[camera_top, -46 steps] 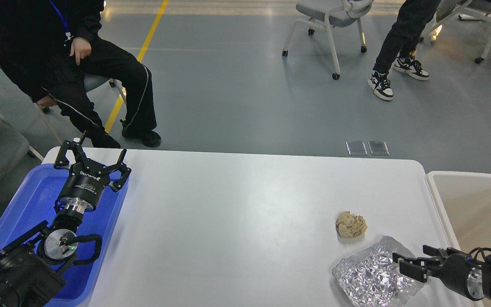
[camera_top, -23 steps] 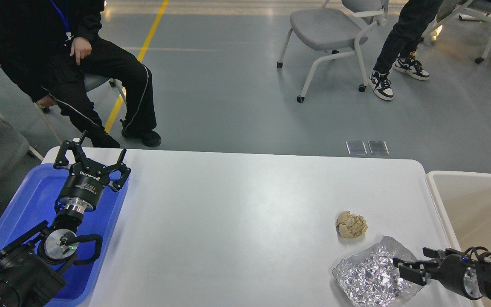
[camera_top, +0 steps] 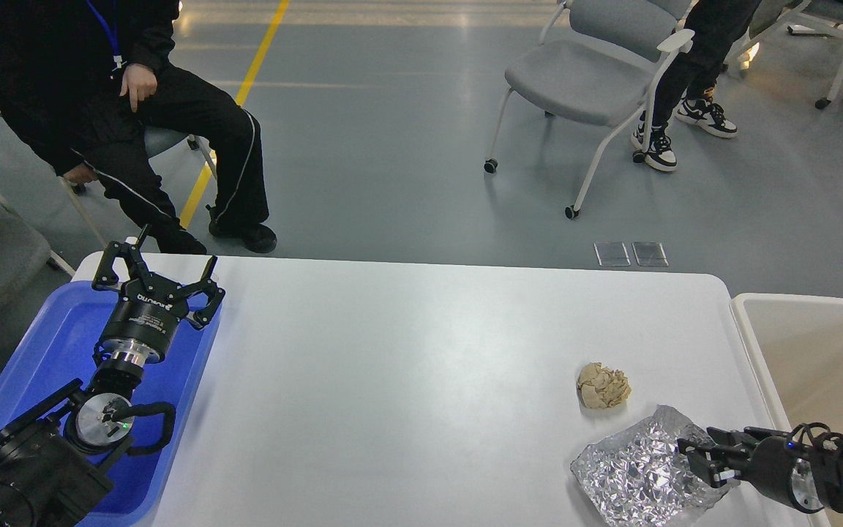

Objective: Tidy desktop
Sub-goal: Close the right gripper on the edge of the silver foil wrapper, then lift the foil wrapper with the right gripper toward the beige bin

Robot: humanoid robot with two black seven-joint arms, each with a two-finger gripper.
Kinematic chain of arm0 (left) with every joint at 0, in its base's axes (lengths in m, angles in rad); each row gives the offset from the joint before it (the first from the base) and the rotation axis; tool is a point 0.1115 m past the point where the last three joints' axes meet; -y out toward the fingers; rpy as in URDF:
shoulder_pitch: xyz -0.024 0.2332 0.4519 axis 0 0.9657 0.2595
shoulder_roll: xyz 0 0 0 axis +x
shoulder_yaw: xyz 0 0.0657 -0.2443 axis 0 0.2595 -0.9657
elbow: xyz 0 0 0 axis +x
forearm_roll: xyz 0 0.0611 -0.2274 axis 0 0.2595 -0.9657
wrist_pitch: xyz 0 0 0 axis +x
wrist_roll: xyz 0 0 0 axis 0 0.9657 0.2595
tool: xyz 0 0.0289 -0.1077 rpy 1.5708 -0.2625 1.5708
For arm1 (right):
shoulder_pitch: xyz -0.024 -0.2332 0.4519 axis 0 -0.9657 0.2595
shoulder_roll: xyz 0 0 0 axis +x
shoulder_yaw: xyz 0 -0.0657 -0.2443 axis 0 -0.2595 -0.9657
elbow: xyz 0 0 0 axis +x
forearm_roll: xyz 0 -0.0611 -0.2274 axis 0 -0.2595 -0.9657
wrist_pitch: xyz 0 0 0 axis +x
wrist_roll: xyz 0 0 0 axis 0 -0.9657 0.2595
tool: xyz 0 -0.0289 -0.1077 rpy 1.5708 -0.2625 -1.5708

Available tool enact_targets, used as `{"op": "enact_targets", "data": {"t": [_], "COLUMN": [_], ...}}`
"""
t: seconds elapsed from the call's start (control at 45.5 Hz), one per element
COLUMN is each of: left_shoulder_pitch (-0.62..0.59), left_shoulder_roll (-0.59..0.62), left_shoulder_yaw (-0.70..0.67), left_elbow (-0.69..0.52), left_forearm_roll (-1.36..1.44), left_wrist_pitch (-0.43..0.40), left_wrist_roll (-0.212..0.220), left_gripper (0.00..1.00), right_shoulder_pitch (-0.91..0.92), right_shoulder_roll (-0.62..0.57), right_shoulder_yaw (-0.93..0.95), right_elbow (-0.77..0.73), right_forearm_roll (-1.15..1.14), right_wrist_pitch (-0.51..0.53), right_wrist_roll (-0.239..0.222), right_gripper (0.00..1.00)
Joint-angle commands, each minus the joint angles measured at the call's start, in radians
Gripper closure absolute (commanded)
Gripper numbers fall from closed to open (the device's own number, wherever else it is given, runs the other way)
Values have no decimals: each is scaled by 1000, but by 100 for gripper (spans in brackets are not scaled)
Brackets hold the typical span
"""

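The white desktop (camera_top: 407, 366) holds a crumpled beige paper ball (camera_top: 602, 386) at the right and a crinkled sheet of silver foil (camera_top: 634, 472) at the front right. My right gripper (camera_top: 698, 455) comes in from the right, low at the foil's right edge. Its two fingers stand a small gap apart and the foil lies flat. My left gripper (camera_top: 164, 262) is open and empty. It is raised over the far end of the blue tray (camera_top: 55, 344) at the left.
A beige tub (camera_top: 817, 351) stands off the desktop's right edge. A seated person (camera_top: 136, 110) is behind the far left corner. A grey wheeled chair (camera_top: 590, 80) and another person's legs (camera_top: 692, 66) are on the floor behind.
My right gripper has sunk a little toward the foil's right edge and its fingers have drawn closer together. The grey chair behind has rolled nearer. The left arm has not moved.
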Motion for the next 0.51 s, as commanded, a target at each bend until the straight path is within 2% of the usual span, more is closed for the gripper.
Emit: {"op": "enact_targets", "data": {"t": [0.0, 0.484], "left_shoulder_pitch": [1, -1], "left_shoulder_roll": [0, 0], "left_shoulder_yaw": [0, 0], "left_elbow": [-1, -1], "left_forearm_roll": [1, 1], "left_wrist_pitch": [0, 0], "left_wrist_roll": [0, 0], "left_gripper": [0, 0], "right_shoulder_pitch": [15, 59], "right_shoulder_roll": [3, -32], "right_shoulder_yaw": [-44, -61], "right_elbow": [-8, 32], "right_forearm_roll": [-2, 1], "right_wrist_pitch": [0, -5], "right_wrist_roll": [4, 7], "right_gripper": [100, 100]}}
